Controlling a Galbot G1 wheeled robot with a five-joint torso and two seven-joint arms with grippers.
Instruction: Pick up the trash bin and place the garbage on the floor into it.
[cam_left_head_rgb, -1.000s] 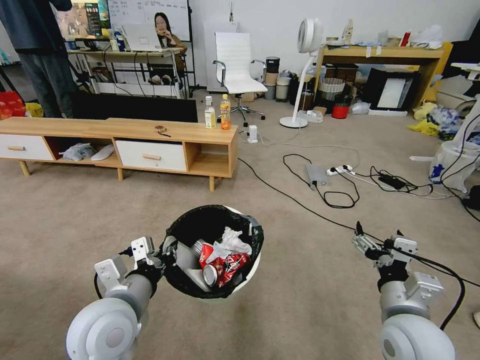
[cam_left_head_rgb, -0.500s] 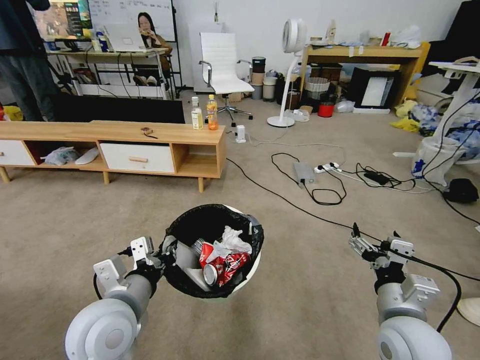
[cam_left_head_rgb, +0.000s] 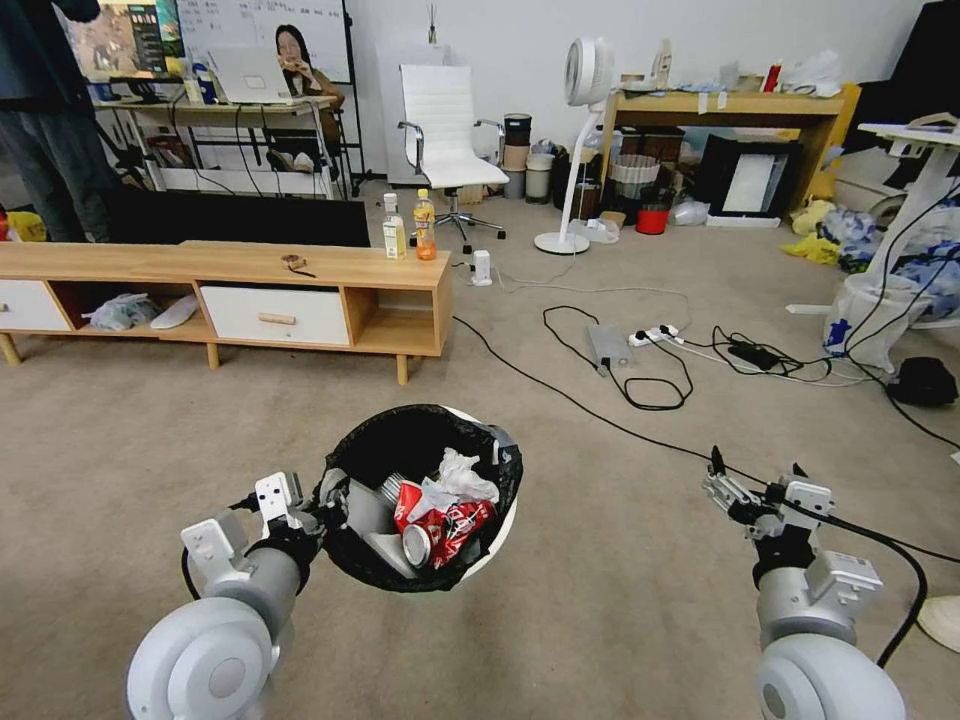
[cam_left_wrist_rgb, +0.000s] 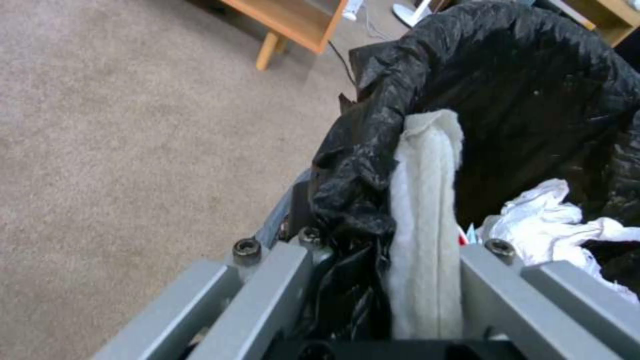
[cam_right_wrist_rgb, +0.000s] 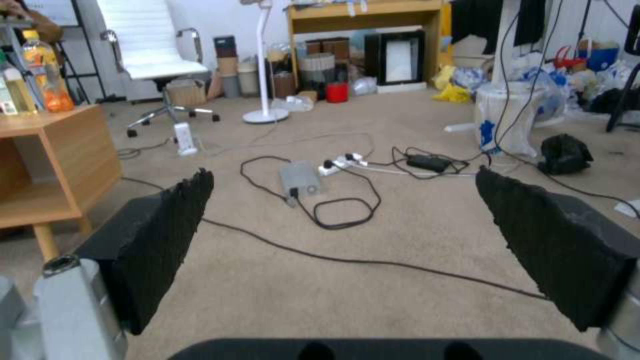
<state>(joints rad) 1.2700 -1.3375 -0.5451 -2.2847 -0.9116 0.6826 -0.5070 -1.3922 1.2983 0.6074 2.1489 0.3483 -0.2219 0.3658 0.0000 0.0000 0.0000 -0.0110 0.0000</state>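
Head view: trash bin (cam_left_head_rgb: 420, 500) above bare floor (cam_left_head_rgb: 620, 600)

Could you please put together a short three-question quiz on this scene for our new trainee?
1. True or false: the left end effector is shut on the rim of the small round white plastic trash bin lined with a black bag.
2. Multiple choice: the right end effector is (A) shut on a can, (B) open with nothing between its pads, (C) pressed flat on the carpet.
3. Fill in: inside the bin, a crushed red ____ lies beside a crumpled white tissue wad.

Key: 1 true; 2 B; 3 can.
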